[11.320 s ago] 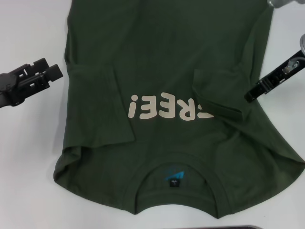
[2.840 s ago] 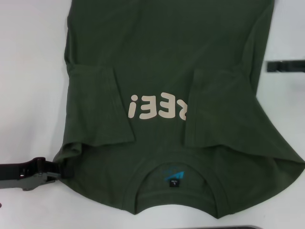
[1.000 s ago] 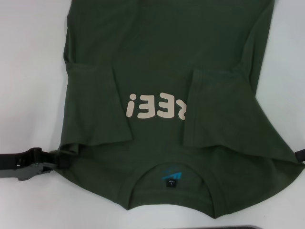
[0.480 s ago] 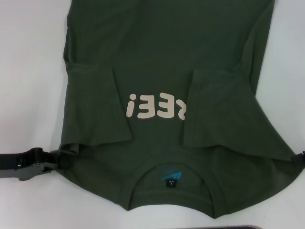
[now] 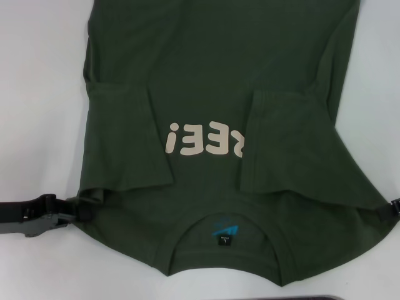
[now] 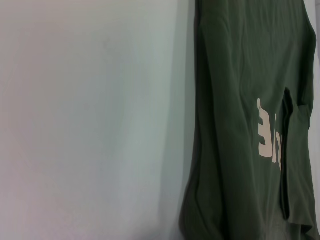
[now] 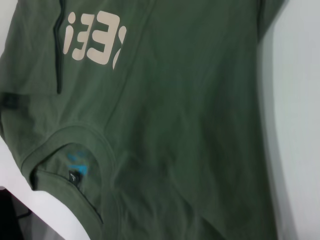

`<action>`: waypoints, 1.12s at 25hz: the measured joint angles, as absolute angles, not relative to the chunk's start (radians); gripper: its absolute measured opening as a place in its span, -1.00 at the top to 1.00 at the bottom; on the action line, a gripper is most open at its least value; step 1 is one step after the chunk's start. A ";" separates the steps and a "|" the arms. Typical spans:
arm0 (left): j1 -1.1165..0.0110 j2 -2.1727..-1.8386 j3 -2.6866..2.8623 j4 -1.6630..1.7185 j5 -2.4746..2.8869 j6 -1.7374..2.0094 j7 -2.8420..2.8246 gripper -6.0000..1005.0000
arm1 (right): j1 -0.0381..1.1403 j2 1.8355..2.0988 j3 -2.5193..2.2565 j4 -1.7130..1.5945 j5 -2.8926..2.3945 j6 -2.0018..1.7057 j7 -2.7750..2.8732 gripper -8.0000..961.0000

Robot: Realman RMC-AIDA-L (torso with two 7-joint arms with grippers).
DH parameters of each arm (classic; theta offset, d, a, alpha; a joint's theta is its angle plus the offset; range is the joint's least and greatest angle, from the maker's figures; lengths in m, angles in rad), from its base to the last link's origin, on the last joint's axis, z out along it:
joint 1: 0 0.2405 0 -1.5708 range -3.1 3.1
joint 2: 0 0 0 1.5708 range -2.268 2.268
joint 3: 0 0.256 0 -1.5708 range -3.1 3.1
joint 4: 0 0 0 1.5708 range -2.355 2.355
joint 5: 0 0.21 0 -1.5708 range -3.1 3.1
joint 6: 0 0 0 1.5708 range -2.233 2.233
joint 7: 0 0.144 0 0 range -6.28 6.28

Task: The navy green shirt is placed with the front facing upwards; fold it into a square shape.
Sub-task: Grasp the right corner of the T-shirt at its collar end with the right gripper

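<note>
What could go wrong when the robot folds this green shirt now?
1. Both sleeves are already folded in over the shirt. If the shoulders get lifted, they might flop back out.
2. The left gripper sits at one shoulder edge, and the right gripper only just reaches the other. An uneven lift could leave the fold crooked, not square.

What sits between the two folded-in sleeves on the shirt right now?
In the head view, the cream lettering and bare green chest fabric of the shirt; the right-side sleeve covers the lettering's end.
</note>
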State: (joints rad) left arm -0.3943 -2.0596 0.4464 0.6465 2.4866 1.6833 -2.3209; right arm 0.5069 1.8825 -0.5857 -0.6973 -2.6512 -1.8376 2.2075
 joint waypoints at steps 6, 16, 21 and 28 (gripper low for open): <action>-0.394 -2.060 0.446 0.646 2.487 1.683 -2.321 0.96 | 0.507 1.887 -0.595 -0.695 -2.652 -1.832 2.209 -0.93; -0.397 -2.060 0.446 0.646 2.487 1.681 -2.321 0.96 | 0.513 1.893 -0.606 -0.687 -2.652 -1.824 2.214 -0.92; -0.398 -2.060 0.446 0.646 2.487 1.681 -2.322 0.96 | 0.520 1.902 -0.606 -0.687 -2.652 -1.822 2.213 -0.91; -0.401 -2.060 0.446 0.646 2.487 1.680 -2.324 0.96 | 0.527 1.905 -0.601 -0.674 -2.652 -1.809 2.213 -0.89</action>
